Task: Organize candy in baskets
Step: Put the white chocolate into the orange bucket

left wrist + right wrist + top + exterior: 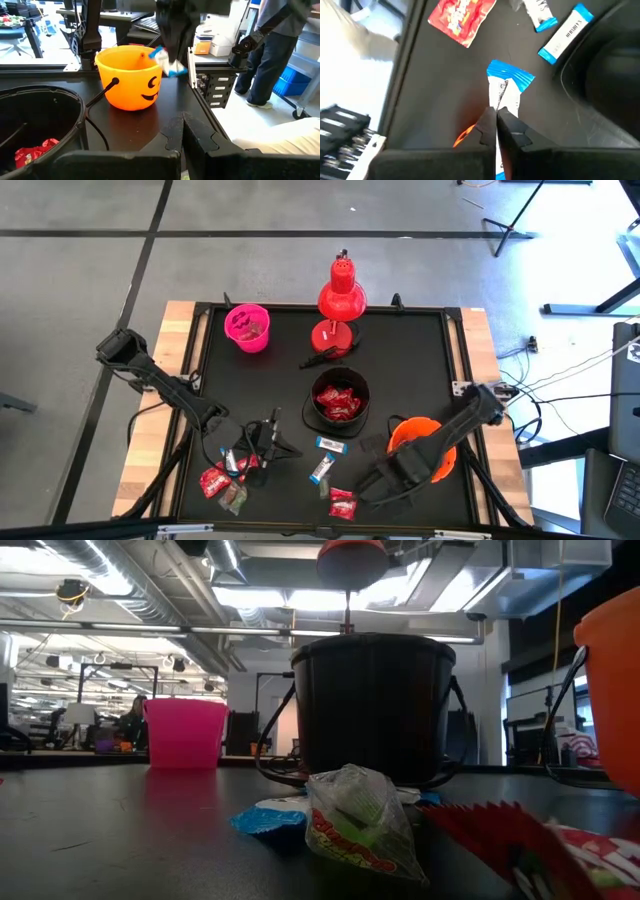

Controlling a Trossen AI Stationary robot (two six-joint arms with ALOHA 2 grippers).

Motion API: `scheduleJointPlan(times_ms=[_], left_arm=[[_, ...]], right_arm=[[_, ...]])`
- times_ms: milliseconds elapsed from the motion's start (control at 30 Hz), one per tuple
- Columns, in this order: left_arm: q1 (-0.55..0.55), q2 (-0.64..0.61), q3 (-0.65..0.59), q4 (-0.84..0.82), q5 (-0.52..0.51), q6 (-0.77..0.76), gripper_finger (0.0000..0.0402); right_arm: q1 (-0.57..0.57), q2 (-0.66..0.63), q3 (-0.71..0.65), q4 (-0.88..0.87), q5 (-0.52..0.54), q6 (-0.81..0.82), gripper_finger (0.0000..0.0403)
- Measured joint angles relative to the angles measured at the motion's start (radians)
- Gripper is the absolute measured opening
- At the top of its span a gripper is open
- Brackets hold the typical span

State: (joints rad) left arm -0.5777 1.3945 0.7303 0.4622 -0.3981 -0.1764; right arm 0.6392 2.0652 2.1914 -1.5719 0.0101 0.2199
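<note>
My right gripper (496,112) is shut on a white-and-blue candy (506,92). It hovers beside the orange basket (412,430), near the table's near edge (378,478). My left gripper (182,137) looks shut and points level toward the orange basket (131,77). It stands by a cluster of red and grey-green candy (225,482). The black basket (340,402) holds red candy. The pink basket (247,327) stands at the far left. Loose white-and-blue candy (326,456) and a red one (342,502) lie flat on the mat. My right gripper pinches the white-and-blue candy around its middle between its two fingers. The fingers slant down from above. The candy is lifted clear and hangs past the fingertips (167,62) at about the height of the orange basket's rim.
A red desk lamp (340,295) stands on its round base at the far edge, behind the black basket. The table's raised frame (462,360) borders the mat. In the low view a grey-green candy (355,825) lies in front of the black basket (370,705). A person (280,45) stands beyond the table.
</note>
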Motion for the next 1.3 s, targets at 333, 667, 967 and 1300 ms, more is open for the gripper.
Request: scheduleJointPlan(times_ms=[333,667,967,1300], left_arm=[[0.0,0.0,0.0,0.001,0.0,0.0,0.0],[0.0,0.0,0.0,0.003,0.0,0.0,0.0],[0.0,0.0,0.0,0.004,0.0,0.0,0.0],[0.0,0.0,0.0,0.001,0.0,0.002,0.0]], right_arm=[[0.059,-0.144,-0.002,0.001,0.093,0.164,0.0],[0.11,-0.383,-0.305,0.203,0.203,0.196,0.0],[0.109,-0.876,-0.962,0.469,0.219,0.535,0.0],[0.106,-1.05,-1.243,0.601,0.155,0.713,0.0024]])
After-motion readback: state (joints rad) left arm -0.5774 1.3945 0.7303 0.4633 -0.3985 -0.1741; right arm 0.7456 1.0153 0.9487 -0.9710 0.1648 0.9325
